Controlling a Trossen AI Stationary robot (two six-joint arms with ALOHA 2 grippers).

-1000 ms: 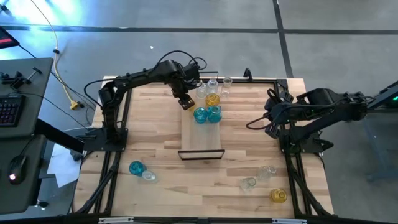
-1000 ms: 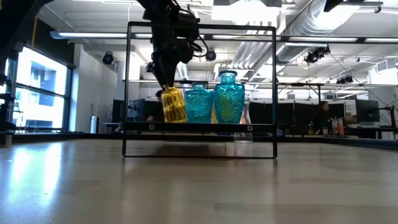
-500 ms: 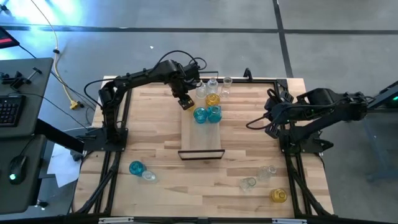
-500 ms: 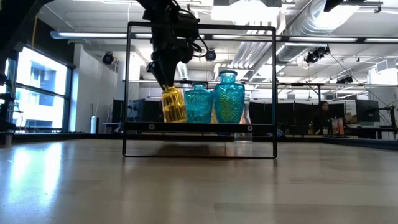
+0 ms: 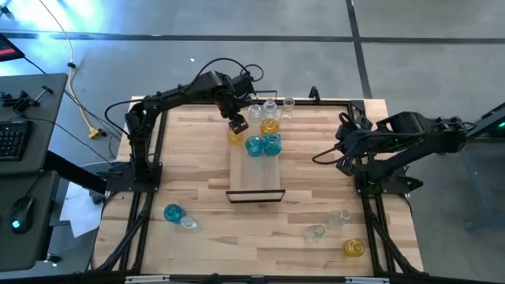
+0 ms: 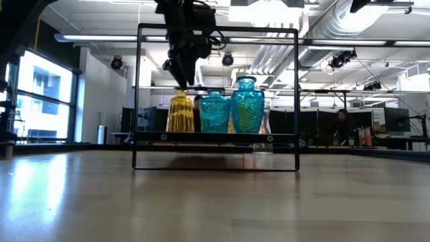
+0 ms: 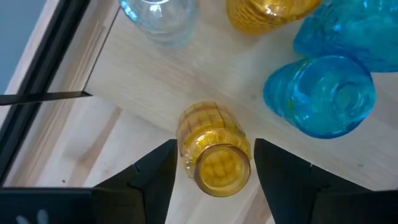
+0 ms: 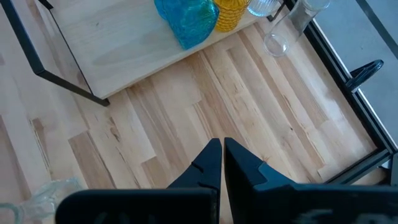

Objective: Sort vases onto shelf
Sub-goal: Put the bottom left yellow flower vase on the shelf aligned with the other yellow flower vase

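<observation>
While the left gripper [image 7: 211, 163] hangs over the small amber-yellow ribbed glass vase [image 7: 213, 149], its fingers [image 7: 157, 177] stand apart on either side of the neck, clear of the glass, so nothing is gripped. That vase stands upright on the narrow light-wood shelf with black frame [image 5: 246, 177], at its left edge near the far end, just beside two teal-blue glass vases [image 5: 263, 145]. Glass like this probably handles light, rigid, slick and breakable; the narrow neck looks like the best place to pinch.

Right gripper [image 8: 221, 163] waits at the table's right side, fingers pressed together, empty.

Low view confirms the yellow vase sits level on the board. High view shows leftovers on the wooden tabletop [image 5: 197, 150]: a teal vase [image 5: 173, 212] near the left front, clear ones [image 5: 328, 225] and a yellow one [image 5: 353, 248] at right front.
</observation>
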